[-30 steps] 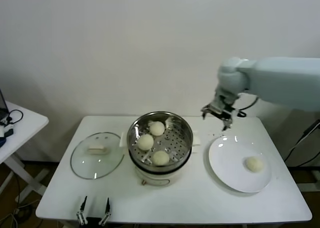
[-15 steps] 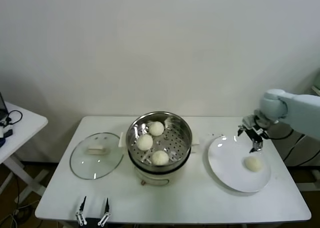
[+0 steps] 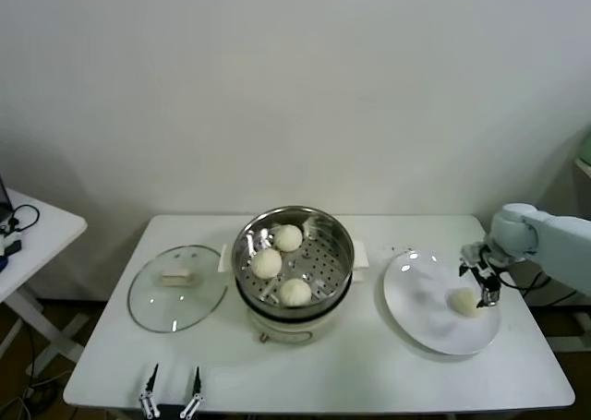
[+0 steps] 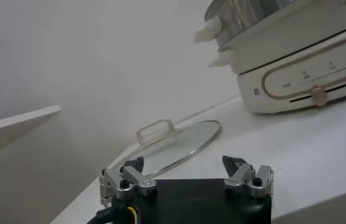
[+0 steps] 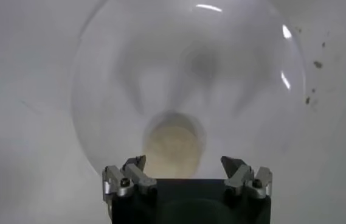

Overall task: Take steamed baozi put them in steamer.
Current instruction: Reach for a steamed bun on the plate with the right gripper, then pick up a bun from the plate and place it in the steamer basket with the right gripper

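Note:
The steel steamer [image 3: 343, 242] stands mid-table on its cream pot base and holds three steamed baozi [image 3: 267, 263]. A fourth baozi [image 3: 463, 302] lies on the white plate [image 3: 420, 300] at the right. My right gripper [image 3: 484, 285] hangs open just above that baozi, at its right side. In the right wrist view the baozi [image 5: 171, 146] lies between the open fingers of the right gripper [image 5: 185, 164], with the plate [image 5: 118, 79] under it. My left gripper [image 3: 172, 388] is open and empty at the table's front left edge; it also shows in the left wrist view [image 4: 185, 165].
The round glass lid [image 3: 178, 288] lies flat on the table left of the steamer, and shows in the left wrist view [image 4: 173, 143]. A small white side table [image 3: 32, 231] stands at the far left. The pot base [image 4: 306, 67] is near the left gripper.
My right gripper has swung from above the table's back right down and to the right, and now hangs over the baozi on the plate. The left arm has not moved.

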You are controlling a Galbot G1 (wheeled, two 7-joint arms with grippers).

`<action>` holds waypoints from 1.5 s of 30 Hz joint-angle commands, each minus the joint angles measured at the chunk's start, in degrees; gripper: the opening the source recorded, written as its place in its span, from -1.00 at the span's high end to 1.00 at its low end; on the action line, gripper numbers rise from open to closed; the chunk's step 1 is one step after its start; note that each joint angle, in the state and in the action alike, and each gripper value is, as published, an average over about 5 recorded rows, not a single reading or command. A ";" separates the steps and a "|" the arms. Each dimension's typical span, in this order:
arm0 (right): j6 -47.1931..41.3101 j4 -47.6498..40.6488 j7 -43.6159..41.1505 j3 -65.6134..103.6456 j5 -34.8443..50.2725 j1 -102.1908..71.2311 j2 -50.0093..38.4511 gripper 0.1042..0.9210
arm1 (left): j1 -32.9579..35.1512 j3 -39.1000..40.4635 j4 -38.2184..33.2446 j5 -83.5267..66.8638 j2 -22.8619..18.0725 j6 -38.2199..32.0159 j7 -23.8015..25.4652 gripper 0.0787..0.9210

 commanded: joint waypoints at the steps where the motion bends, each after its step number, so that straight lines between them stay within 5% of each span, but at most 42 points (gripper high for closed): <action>1: -1.41 -2.71 0.70 8.60 -2.45 -9.52 -0.63 -0.76 | 0.07 0.04 0.96 0.58 0.23 -0.07 -0.08 -0.77; 9: -2.00 -2.85 1.12 9.84 -2.66 -9.78 -0.06 -0.69 | -0.23 -0.02 1.17 0.80 0.29 -0.09 -0.50 -0.77; 20: -2.62 4.14 -0.76 -1.87 4.68 6.22 -1.41 -0.07 | -0.53 -0.15 1.27 1.11 0.18 0.05 -0.90 -0.77; 32: -3.75 18.02 -3.89 -27.29 28.97 50.28 10.83 0.02 | -0.49 0.21 0.37 0.98 0.13 -0.03 -0.90 -0.77; 45: -18.76 25.93 5.73 -10.01 35.36 35.71 19.64 0.02 | -0.77 0.58 -0.05 0.82 -0.04 -0.07 -0.82 -0.77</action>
